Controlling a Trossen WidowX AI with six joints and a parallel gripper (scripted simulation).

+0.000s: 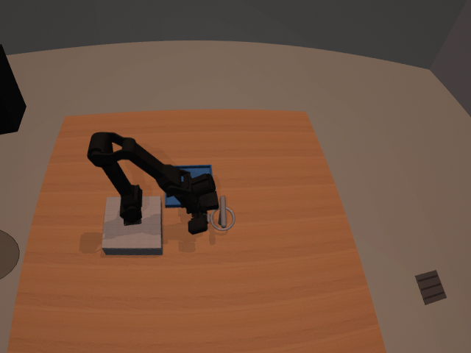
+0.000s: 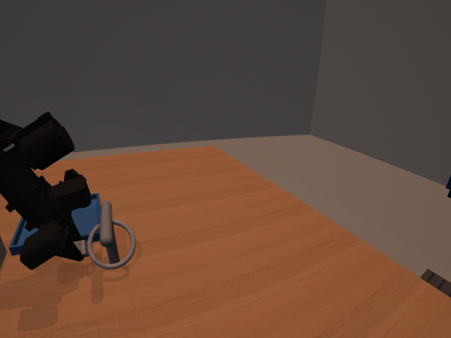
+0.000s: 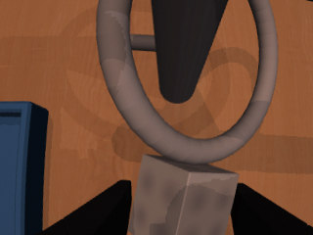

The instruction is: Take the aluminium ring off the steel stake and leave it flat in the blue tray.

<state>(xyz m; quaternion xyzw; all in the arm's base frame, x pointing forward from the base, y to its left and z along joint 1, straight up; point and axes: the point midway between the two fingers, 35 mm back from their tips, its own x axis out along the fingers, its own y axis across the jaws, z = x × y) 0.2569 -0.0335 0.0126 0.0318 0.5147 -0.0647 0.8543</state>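
Observation:
The ring [image 1: 233, 218] [image 2: 133, 241] [image 3: 193, 149] encircles the upright of the steel stake [image 1: 223, 212] [image 2: 106, 225] [image 3: 183, 49], below the cross-bar. Its shadow lies apart from it, so it is a little above the table. My gripper [image 1: 207, 218] [image 2: 80, 248] [image 3: 180, 192] is shut on the blocky welded tab [image 3: 210, 206], on the robot's side of the stake. The tab fills the space between the fingertips in the wrist view. The blue tray [image 1: 189, 166] [image 2: 99, 218] [image 3: 36, 162] lies beside the stake, partly hidden by the arm, with no ring in its visible part.
The arm's base stands on a pale block [image 1: 132, 241] left of the tray in the top view. The wooden table [image 1: 266, 265] [image 2: 254, 272] extends around the stake. The stake's raised cross-bar overhangs part of the ring, close to the fingers.

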